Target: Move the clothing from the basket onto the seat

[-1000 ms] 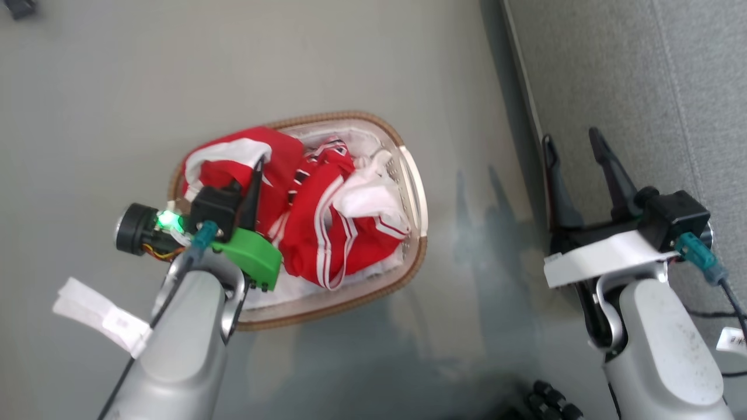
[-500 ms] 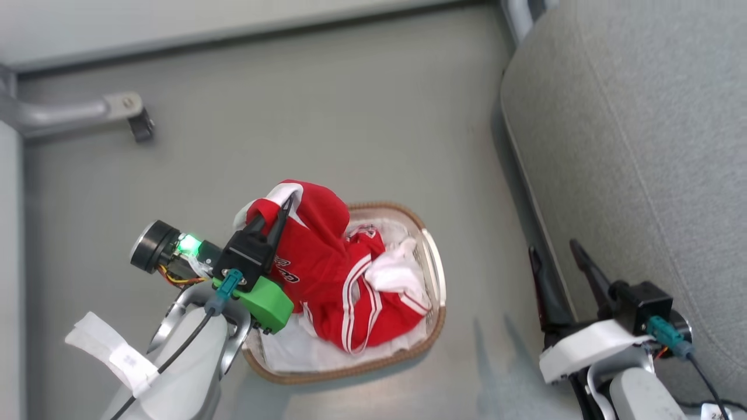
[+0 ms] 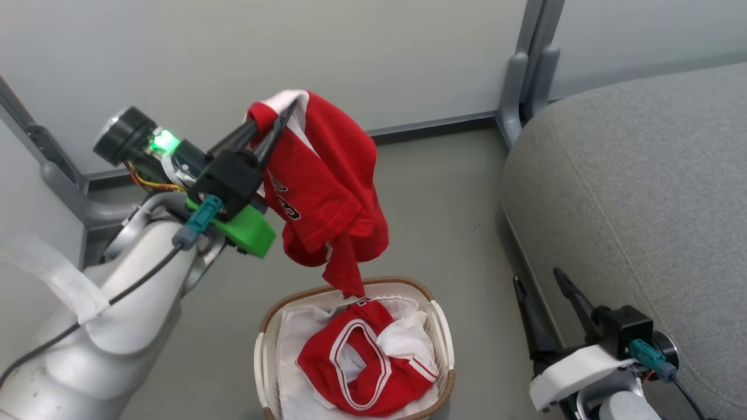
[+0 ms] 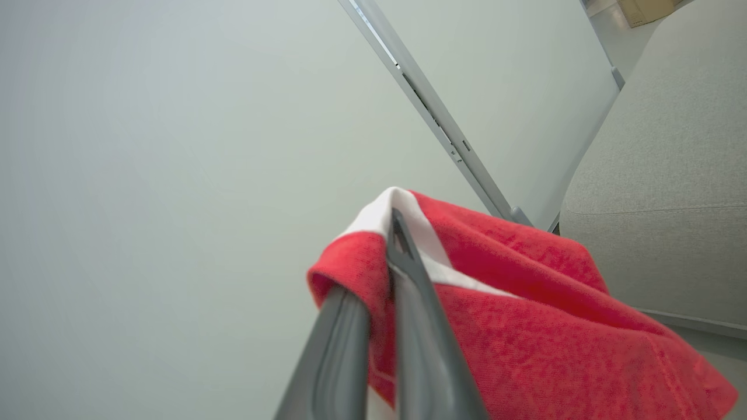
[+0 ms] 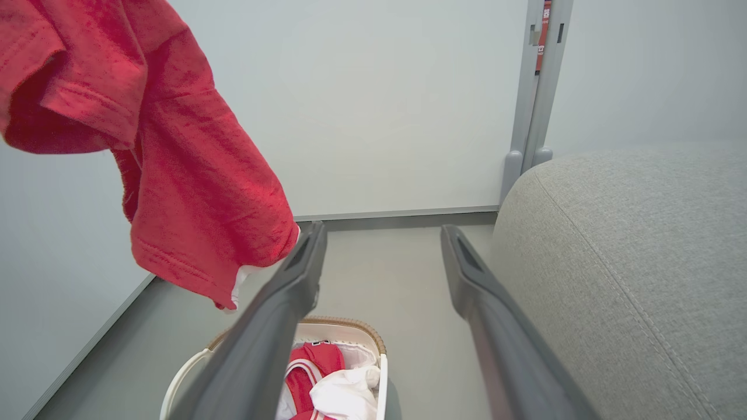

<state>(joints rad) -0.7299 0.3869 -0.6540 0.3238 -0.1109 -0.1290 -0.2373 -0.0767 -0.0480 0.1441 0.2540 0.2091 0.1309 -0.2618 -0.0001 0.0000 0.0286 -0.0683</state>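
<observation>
Here one red garment (image 3: 332, 175) hangs in clamped left jaws — second garment (image 3: 318, 359) in one basket (image 3: 442, 326) — right jaws apart

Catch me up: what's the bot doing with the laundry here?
The left gripper is shut on a red shirt by its white-trimmed edge and holds it lifted above the basket. A second red garment lies in the basket on the white lining. The right gripper is open and empty, low beside the seat. No clothing lies on the part of the seat in view.
</observation>
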